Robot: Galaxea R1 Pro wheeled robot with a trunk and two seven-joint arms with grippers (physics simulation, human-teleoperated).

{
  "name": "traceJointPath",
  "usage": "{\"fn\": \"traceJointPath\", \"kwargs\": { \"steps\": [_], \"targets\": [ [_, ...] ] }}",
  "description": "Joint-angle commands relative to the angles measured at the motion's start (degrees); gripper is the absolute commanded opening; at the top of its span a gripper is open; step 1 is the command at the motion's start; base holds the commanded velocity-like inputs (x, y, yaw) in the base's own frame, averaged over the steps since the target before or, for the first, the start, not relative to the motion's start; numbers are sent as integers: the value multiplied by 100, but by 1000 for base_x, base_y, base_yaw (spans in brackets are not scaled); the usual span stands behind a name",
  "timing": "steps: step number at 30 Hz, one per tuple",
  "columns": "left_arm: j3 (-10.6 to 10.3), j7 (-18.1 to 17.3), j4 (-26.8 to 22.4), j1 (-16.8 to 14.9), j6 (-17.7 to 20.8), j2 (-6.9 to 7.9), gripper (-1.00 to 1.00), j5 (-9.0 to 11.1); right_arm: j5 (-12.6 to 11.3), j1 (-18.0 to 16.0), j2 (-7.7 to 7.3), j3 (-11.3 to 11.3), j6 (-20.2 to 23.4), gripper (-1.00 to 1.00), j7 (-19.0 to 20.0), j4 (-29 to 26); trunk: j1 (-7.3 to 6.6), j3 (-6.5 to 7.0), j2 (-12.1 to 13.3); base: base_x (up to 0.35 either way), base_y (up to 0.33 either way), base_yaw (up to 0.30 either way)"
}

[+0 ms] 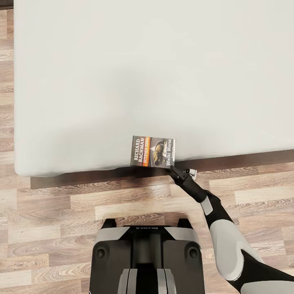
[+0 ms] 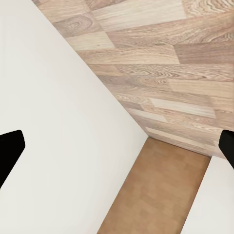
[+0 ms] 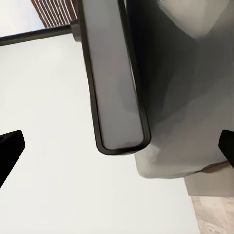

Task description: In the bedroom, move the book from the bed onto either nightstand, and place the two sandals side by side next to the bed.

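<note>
Head view: the small thin paperback book (image 1: 152,152), with a dark cover, an orange band and white "RICHARD BACHMAN" lettering, is seen lying flat at the near edge of the plain off-white mattress of the large low bed (image 1: 147,73), with its near edge right at the mattress border. The dark brown wood frame (image 1: 245,160) of the bed is seen as a strip below the mattress edge. The black right gripper (image 1: 174,169) is held at the book's near right corner, its tip reaching up to that corner; whether it is touching the book, and whether its fingers are spread or closed, cannot be told from this angle. The white and black right arm (image 1: 222,228) is extended from the lower right towards the bed. The robot's dark base (image 1: 147,253) is placed on the light brown wood-plank floor (image 1: 61,212), just in front of the bed.

In the left wrist view, the two black fingertips (image 2: 10,148) of the left gripper are seen far apart at opposite borders, so this claw is released, with nothing between them. Beyond them a white surface (image 2: 53,136), a brown wooden strip (image 2: 156,195) and plank flooring (image 2: 165,63) are visible.

In the right wrist view, two black fingertips (image 3: 9,146) are likewise seen wide apart, in front of a white surface (image 3: 53,146).
</note>
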Motion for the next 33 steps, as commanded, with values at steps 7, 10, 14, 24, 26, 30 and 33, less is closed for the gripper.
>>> {"fn": "traceJointPath", "kwargs": {
  "steps": [7, 10, 14, 24, 26, 30, 33],
  "targets": [
    [-49, 10, 5, -2, -21, 0, 100, 56, 23, -3, 5, -61, 61, 100, 7, 0, 1, -2, -2, 0, 0, 0],
    [-49, 10, 5, -2, -21, 0, 100, 56, 23, -3, 5, -67, 63, 100, 2, 2, 1, -2, -2, 0, 0, 0],
    [-49, 9, 5, -2, -21, 0, 100, 55, 23, -3, 5, -76, 62, 100, -3, 1, 1, -2, -2, 0, 0, 0],
    [-49, 9, 5, -2, -22, 0, 100, 55, 23, -3, 5, -81, 59, 100, -13, 4, 1, -2, -2, 0, 0, 0],
    [-49, 9, 5, -2, -23, 0, 100, 55, 23, -3, 5, -81, 59, 100, -13, 4, 1, -2, -2, 0, 0, 0],
    [-49, 10, 5, -2, -25, 0, 100, 55, 23, 1, 5, -82, 59, 100, -16, 4, 1, -2, -2, 0, 0, 0],
    [-49, 9, 5, -2, -27, 0, 100, 55, 23, -1, 9, -82, 58, 100, -20, 4, 1, -2, -2, 0, 0, 0]
  ]
}}
